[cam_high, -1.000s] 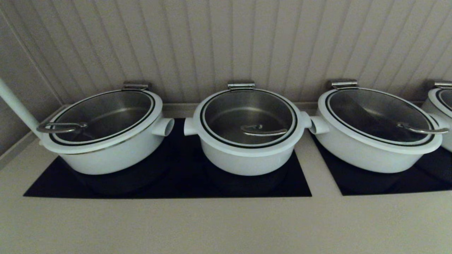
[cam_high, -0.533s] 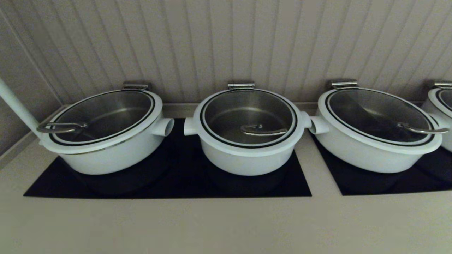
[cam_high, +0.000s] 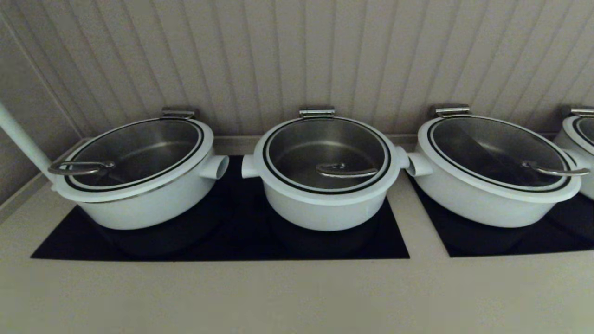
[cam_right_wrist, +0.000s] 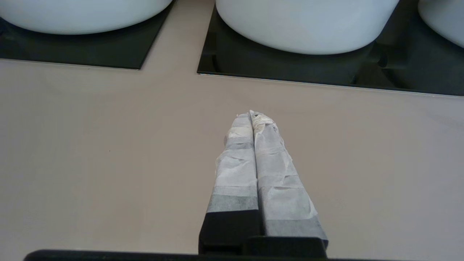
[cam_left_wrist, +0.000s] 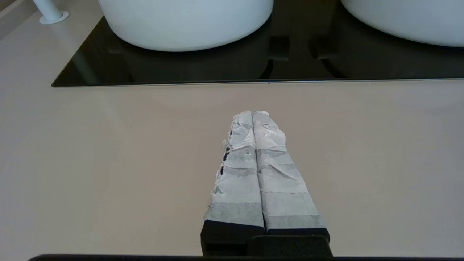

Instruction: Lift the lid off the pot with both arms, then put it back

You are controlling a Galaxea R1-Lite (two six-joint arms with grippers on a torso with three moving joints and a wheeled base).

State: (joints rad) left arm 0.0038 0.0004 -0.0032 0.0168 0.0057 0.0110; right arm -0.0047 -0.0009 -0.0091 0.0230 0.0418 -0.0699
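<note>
The pot (cam_high: pixel 325 204) is the middle white one, with a short stub at each side and a steel hinge bracket (cam_high: pixel 317 112) at the back. Its glass lid (cam_high: pixel 320 141) lies flat on the rim, with a curved steel handle (cam_high: pixel 347 171) near the front. Neither arm shows in the head view. My left gripper (cam_left_wrist: pixel 252 113) is shut and empty above the beige counter, short of the black cooktop; the pot's base (cam_left_wrist: pixel 406 18) lies ahead to one side. My right gripper (cam_right_wrist: pixel 251 114) is likewise shut and empty over the counter, with the pot (cam_right_wrist: pixel 83 14) ahead to the other side.
A wider white pot (cam_high: pixel 139 185) stands to the left and another (cam_high: pixel 492 185) to the right, both lidded. A further pot (cam_high: pixel 580 139) shows at the right edge. Black cooktop panels (cam_high: pixel 232 241) lie under them. A white pole (cam_high: pixel 21 137) rises at far left. A ribbed wall stands behind.
</note>
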